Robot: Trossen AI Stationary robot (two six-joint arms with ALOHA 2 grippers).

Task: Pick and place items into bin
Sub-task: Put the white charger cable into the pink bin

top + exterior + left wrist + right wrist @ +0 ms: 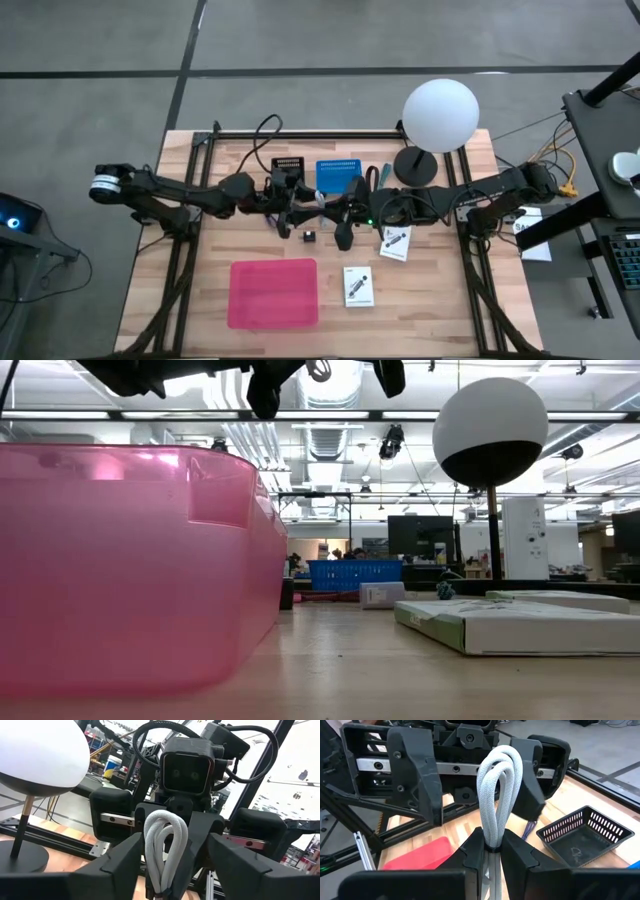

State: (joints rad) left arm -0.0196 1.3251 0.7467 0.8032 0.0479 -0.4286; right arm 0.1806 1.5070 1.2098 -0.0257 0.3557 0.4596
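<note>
My right gripper (492, 857) is shut on a white looped cord (497, 790) above the middle of the table; the cord also shows in the high view (318, 204). My left gripper (167, 870) faces it, open, with one finger on each side of the cord loop (164, 845) and touching nothing I can see. The pink bin (273, 293) stands near the table's front. Two white cards (358, 286) (395, 241) and a tiny black cube (309, 237) lie on the table. A teal tool (386, 177) lies by the lamp. My right gripper pinches the cord bundle between its two fingers at its tied end (492, 846), where a dark band binds the strands. The fingers come about level from the table's right side. The loop (502, 755) sticks out past the fingertips toward my left gripper, clear of the table.
A lamp with a white globe (440, 115) stands at the far right. A blue basket (338, 175) and a black basket (288, 166) stand at the far middle. In the low view the pink bin (130, 560) fills the left and a card (510, 622) lies at the right.
</note>
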